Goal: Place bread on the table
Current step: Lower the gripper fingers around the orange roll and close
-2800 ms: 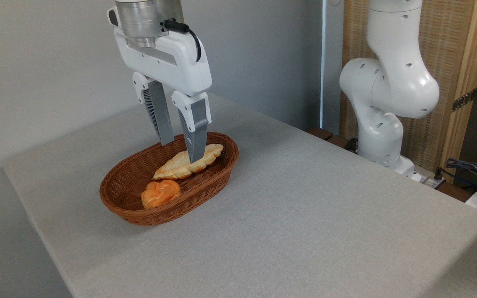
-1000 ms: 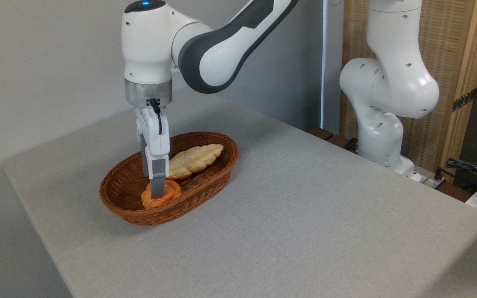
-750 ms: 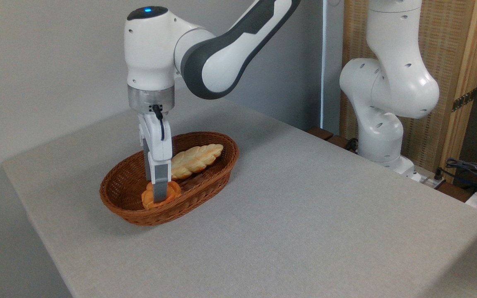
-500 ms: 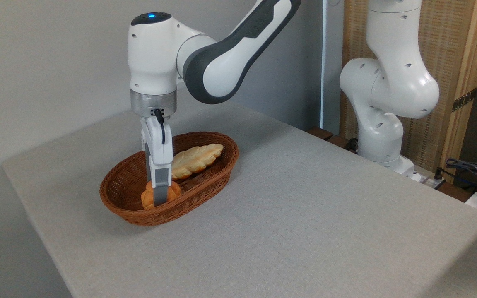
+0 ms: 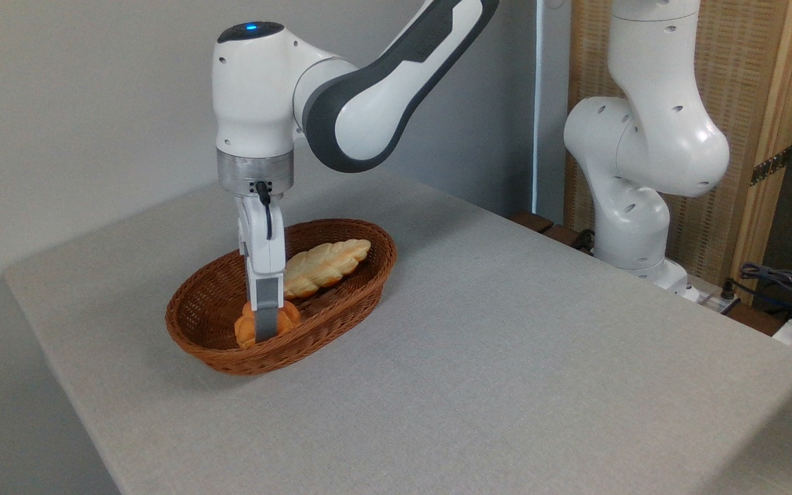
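Fingers (image 5: 267, 313) of the gripper (image 5: 265, 328) point straight down into the basket (image 5: 341, 306), and the camera sees them edge-on, one grey finger in front hiding the other. That front finger lies across the middle of the bun (image 5: 248, 330), which bulges out orange on either side of it. Whether the jaws are clamped on the bun cannot be told, as the far finger is out of sight and only the near one can be judged. The bun sits low at the near end of the basket, just inside the rim; it is not yet lifted off the wicker floor.

Behind it, further along the basket, lies a paler, longer braided loaf (image 5: 331, 260), apart from the bun and clear of the gripper. The basket is a brown oval of wicker standing on the table (image 5: 506, 357), toward its left half, with plain grey cloth all round it.

Above the gripper rise the silver wrist flange and the white arm (image 5: 341, 96), a black cable running down its side. A second arm's base (image 5: 636, 206) stands past the table's far right edge.
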`<action>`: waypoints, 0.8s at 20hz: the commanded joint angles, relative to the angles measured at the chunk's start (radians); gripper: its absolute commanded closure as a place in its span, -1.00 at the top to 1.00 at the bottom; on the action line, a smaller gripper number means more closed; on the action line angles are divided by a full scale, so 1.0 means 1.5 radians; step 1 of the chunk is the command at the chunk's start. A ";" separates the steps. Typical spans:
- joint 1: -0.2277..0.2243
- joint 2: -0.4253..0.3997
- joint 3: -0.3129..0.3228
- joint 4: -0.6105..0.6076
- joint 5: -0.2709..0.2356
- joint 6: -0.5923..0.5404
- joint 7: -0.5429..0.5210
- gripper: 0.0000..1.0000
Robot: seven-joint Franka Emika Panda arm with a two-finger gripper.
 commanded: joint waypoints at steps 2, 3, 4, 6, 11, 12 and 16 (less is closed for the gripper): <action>0.001 0.001 0.003 -0.007 0.004 0.013 0.008 0.01; 0.001 0.001 0.003 -0.006 0.002 0.012 0.008 0.00; 0.001 0.000 0.003 -0.006 0.000 0.012 0.007 -0.02; 0.001 -0.004 0.004 -0.003 -0.002 0.009 0.003 -0.06; 0.001 -0.009 0.013 0.083 -0.046 -0.115 -0.013 -0.06; 0.001 -0.007 0.024 0.110 -0.057 -0.157 -0.013 -0.06; 0.001 -0.006 0.062 0.170 -0.101 -0.231 -0.012 -0.06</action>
